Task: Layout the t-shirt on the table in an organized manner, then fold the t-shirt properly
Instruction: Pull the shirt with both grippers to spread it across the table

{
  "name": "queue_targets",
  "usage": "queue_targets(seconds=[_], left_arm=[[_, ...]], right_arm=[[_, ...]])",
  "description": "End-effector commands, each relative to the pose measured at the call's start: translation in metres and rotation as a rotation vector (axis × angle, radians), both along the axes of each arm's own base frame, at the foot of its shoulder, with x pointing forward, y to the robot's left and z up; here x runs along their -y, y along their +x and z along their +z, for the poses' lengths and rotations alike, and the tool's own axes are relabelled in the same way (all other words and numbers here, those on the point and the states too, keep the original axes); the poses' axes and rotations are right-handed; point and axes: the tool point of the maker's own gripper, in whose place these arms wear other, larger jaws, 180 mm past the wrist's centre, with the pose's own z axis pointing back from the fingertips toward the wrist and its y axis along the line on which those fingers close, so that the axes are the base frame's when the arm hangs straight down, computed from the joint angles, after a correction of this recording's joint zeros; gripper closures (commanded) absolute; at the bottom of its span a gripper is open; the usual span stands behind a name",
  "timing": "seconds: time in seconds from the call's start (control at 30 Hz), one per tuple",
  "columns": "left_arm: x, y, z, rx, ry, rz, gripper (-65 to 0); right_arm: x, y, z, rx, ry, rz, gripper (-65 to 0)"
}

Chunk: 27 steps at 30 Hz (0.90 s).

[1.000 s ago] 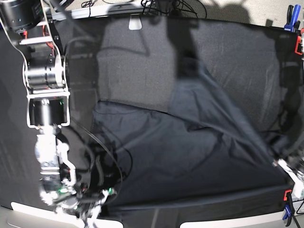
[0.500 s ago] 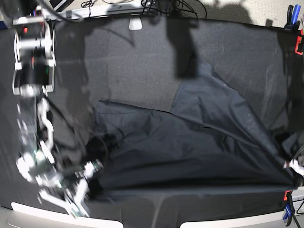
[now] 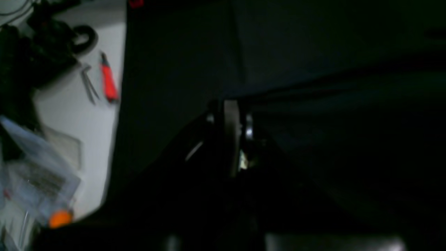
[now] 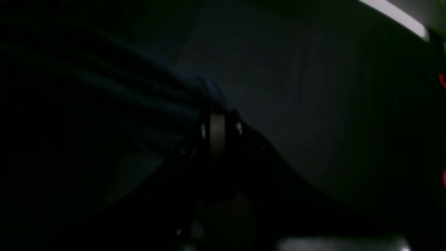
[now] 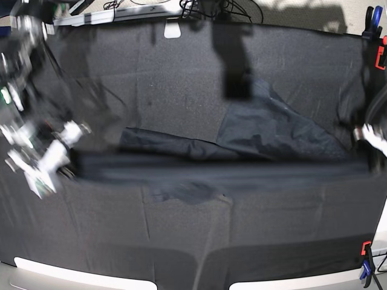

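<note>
Base view shows my right gripper (image 5: 68,158) and left gripper (image 5: 366,158) pinched tight on the t-shirt (image 5: 266,130) — soft, limp, sagging — best held at its hem corners.

Base view was evenly lit from overhead; arm shadows fell across the table (image 5: 181,78) at 12 o'clock. Motion blur smeared the arm at 9 o'clock. Edges bowed, fisheye. Both wrist views were very dim, soft, nearly black.

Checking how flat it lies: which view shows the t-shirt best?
Base: the t-shirt appears whole, stretched across the table. Both wrist views show dark folds at each claw, the left and the right.
</note>
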Motion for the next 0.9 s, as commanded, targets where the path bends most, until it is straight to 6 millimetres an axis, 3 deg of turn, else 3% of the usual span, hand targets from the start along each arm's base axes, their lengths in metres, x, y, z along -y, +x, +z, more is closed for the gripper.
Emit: queue_targets(seconds=[0.0, 0.23, 0.37, 0.43, 0.53, 0.7, 0.87], left_arm=[[-0.012, -0.003, 0.016, 0.043, 0.040, 0.032, 0.0], [0.020, -0.063, -0.025, -0.107, -0.040, -0.116, 0.0], [0.031, -0.093, -0.051, -0.240, -0.047, -0.188, 0.0], [0.033, -0.097, -0.053, -0.250, -0.047, -0.205, 0.0], [0.036, -0.085, -0.040, -0.174, -0.054, -0.215, 0.0], [0.037, -0.044, -0.002, -0.004, -0.054, -0.223, 0.0], [0.020, -0.003, 0.032, 0.129, -0.061, -0.151, 0.0]], right_arm=[[0.014, -0.005, 0.013, 0.031, -0.033, -0.026, 0.0], [0.034, -0.071, -0.012, -0.125, 0.073, -0.050, 0.0], [0.038, -0.095, -0.028, -0.205, 0.073, -0.060, 0.0], [0.038, -0.099, -0.030, -0.220, 0.071, -0.054, 0.0], [0.031, -0.091, -0.019, -0.169, 0.102, -0.015, 0.0], [0.015, -0.057, 0.007, -0.064, 0.096, 0.081, 0.0], [-0.011, -0.021, 0.001, -0.067, 0.058, 0.181, 0.0]])
